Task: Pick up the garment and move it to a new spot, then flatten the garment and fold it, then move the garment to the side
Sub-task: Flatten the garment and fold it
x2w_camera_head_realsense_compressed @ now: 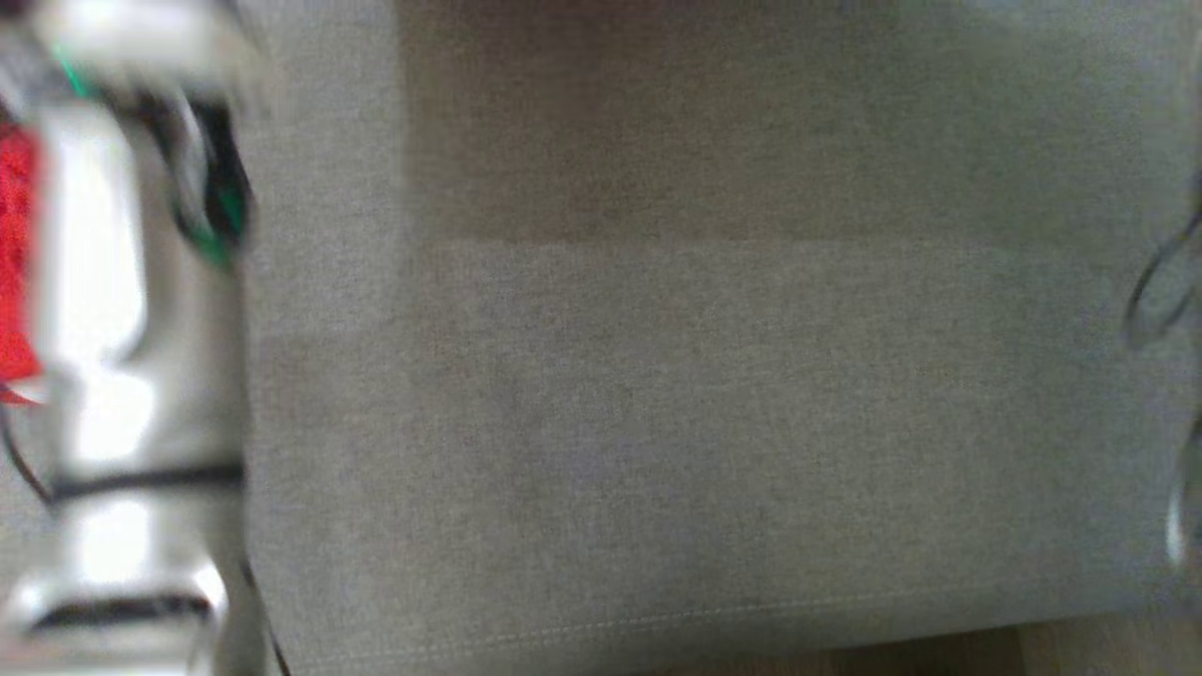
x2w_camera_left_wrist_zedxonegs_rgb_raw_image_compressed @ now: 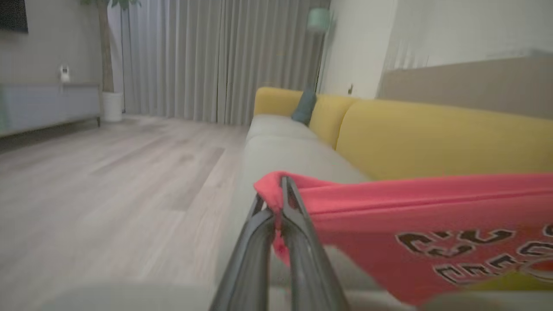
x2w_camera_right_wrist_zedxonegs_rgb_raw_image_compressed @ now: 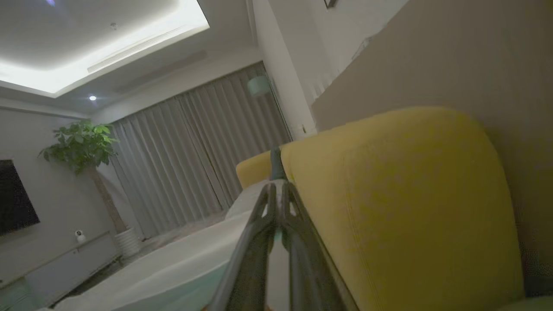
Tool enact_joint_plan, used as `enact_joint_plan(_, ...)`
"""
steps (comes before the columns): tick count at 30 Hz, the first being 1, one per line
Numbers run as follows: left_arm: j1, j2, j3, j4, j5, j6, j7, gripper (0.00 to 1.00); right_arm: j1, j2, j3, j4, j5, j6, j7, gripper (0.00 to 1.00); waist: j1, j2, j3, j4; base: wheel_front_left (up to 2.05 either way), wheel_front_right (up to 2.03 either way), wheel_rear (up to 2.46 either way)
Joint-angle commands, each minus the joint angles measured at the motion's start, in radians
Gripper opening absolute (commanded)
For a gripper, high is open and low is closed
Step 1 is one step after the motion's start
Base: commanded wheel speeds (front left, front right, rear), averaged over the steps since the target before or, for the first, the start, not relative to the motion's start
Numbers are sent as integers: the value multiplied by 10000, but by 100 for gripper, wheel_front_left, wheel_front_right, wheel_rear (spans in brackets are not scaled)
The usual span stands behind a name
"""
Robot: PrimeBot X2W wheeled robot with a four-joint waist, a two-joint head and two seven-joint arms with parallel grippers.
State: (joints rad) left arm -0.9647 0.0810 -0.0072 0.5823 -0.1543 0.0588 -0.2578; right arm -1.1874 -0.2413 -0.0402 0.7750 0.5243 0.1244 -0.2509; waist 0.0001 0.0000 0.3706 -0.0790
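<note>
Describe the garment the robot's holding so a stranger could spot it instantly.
Find the long sofa with yellow back cushions and grey seats. In front of it hangs a pink-red garment, one corner pinched in the left gripper. Its dark printed lettering is unlike anything nearby.

Head view blurred throughout. Pale forearm (x2w_camera_head_realsense_compressed: 103,329) at left lacks clear outline, runs off top and bottom edges. Red garment (x2w_camera_head_realsense_compressed: 14,253) cut by left edge, only sliver visible. Dark loops (x2w_camera_head_realsense_compressed: 1160,291) at right edge, unidentifiable. Left wrist view: garment's dark print (x2w_camera_left_wrist_zedxonegs_rgb_raw_image_compressed: 475,250) blurred, unreadable, cropped at right edge.
</note>
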Motion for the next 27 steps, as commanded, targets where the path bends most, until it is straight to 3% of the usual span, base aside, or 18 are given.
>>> enact_joint_plan(1, 830, 350, 633, -208, -210, 158, -37, 0, 831, -284, 247, -441, 404, 63, -84, 0, -1, 0, -187, -36, 0, 0, 0)
enact_joint_plan(8, 4884, -278, 1348, 93, -976, 98, -38, 0, 5236, -375, 2161, -1658, 2083, 63, 544, 0, -1, 0, -1088, -242, 0, 0, 0)
enact_joint_plan(11, 6438, -302, 844, 267, -1835, 150, -39, 0, 7226, -425, 2534, -2535, 2762, 63, 800, 0, -1, 0, -1735, -390, 0, 0, 0)
enact_joint_plan(17, 8082, -305, 290, -135, -2728, 568, -39, 0, 9499, -514, 2342, -3336, 2916, 63, 1251, 0, -1, 0, -2795, -474, 0, 0, 0)
enact_joint_plan(27, 9700, -307, 33, -1045, -2704, 787, -39, 0, 11704, -79, 1428, -4374, 2606, 63, 2508, 0, -1, 0, -3541, -433, 0, 0, 0)
